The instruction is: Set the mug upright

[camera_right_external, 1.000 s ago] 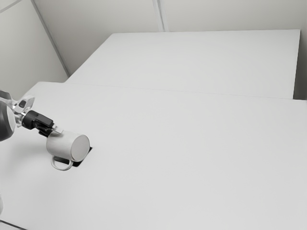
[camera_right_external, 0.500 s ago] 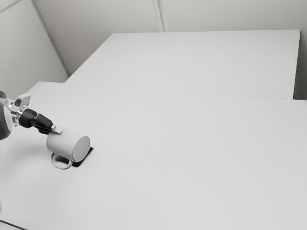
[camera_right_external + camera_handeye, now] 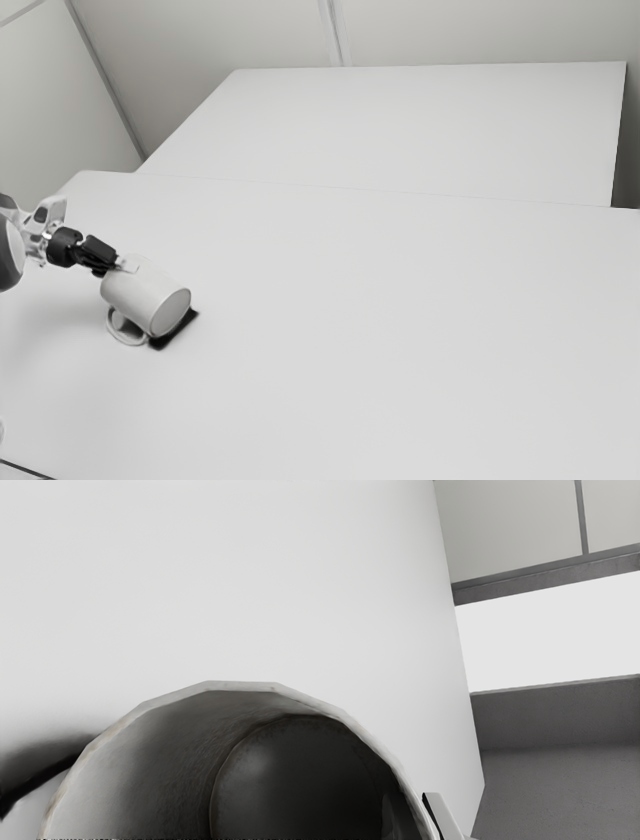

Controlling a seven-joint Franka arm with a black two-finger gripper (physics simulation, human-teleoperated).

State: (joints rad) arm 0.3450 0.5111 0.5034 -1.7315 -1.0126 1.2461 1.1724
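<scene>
Exterior view: your mug (image 3: pixel 146 297) has tipped further, mouth higher, base angled more toward the table (image 3: pixel 380 320); partly righted, I judge. Gripper (image 3: pixel 127 265) pinches its wall at the rim. Mug: pale, plain, handle (image 3: pixel 127 342) low, beside a dark patch (image 3: pixel 176 330), exterior view's left.

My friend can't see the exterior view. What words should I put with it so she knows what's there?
A robot's gripper grips a white mug by its rim; the mug tilts, base slanting down toward the view's right and handle low. Beneath is a white table with a dark patch.
</scene>
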